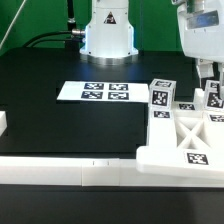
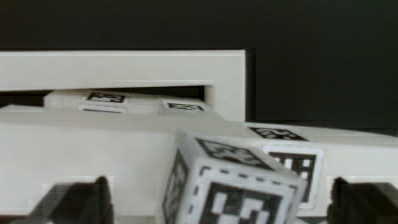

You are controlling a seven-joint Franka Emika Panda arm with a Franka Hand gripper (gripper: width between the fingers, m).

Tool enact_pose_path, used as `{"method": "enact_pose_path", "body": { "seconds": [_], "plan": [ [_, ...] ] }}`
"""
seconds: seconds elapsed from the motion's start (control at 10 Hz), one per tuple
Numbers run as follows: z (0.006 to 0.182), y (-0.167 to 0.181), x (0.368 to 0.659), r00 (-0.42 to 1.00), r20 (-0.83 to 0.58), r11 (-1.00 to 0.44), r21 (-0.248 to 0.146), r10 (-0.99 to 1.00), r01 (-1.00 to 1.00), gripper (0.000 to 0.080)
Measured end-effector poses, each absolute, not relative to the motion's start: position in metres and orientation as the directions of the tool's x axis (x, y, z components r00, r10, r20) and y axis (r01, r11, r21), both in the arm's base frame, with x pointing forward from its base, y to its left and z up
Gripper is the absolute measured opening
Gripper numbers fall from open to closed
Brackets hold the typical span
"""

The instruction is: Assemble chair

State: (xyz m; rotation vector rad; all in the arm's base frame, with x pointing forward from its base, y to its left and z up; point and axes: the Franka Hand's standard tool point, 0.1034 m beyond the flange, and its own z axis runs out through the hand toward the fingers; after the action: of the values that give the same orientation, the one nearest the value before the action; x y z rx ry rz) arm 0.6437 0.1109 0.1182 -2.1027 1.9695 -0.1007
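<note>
At the exterior view's right edge the gripper [image 1: 209, 78] stands spread wide, holding nothing, astride a leg block [image 2: 240, 180] on the X-frame [image 1: 185, 138]; lifting off-centre could snag and topple the block.

No readable text; only black-and-white square tags [image 2: 237, 192] on parts.
</note>
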Motion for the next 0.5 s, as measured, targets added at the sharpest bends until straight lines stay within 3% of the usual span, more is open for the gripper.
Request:
{"method": "enact_pose_path", "body": {
  "seconds": [0.4,0.5],
  "plan": [
    [0.1175,0.1100,0.6435,0.397,-0.038,-0.375,-0.259,-0.917,-0.890,0.0649],
    [0.1179,0.1100,0.6431,0.507,-0.018,-0.487,-0.249,-0.862,-0.837,0.0649]
  ]
}}
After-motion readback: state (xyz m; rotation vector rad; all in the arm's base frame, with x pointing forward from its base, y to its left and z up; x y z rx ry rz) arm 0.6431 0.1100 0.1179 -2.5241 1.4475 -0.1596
